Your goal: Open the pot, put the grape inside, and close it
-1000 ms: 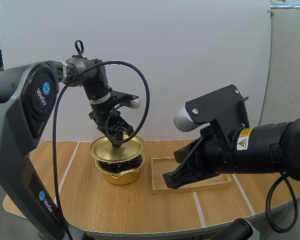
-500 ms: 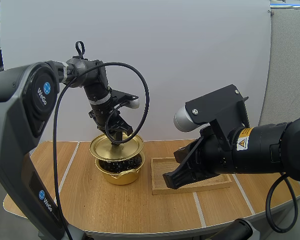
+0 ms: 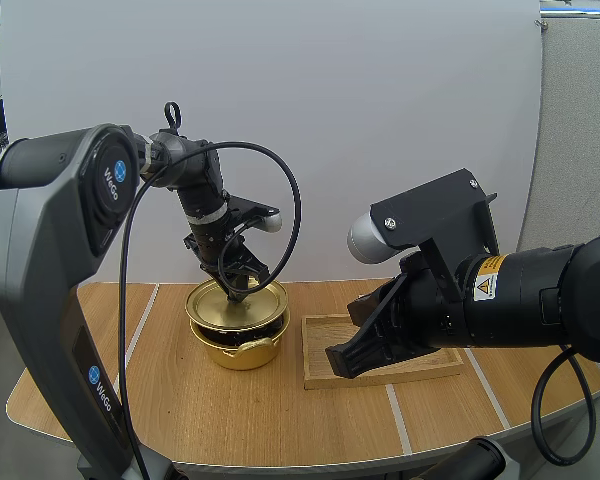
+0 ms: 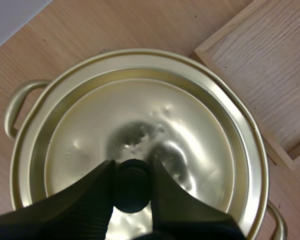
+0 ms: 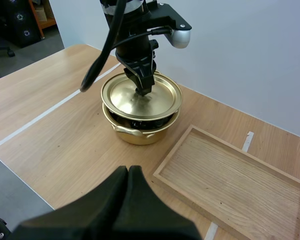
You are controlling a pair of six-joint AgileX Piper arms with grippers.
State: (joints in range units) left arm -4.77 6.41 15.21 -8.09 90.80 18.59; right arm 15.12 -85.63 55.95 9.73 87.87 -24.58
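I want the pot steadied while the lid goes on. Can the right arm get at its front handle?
Probably yes. The right claw, shut, hangs near the tray with bare table between it and the handle; the left claw only grips the lid's knob above.

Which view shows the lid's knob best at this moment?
The left wrist view: the black knob sits close up, pinched by the left gripper over the gold lid. In the high view the gripper covers most of it; in the right wrist view it is a small dark spot under that gripper.
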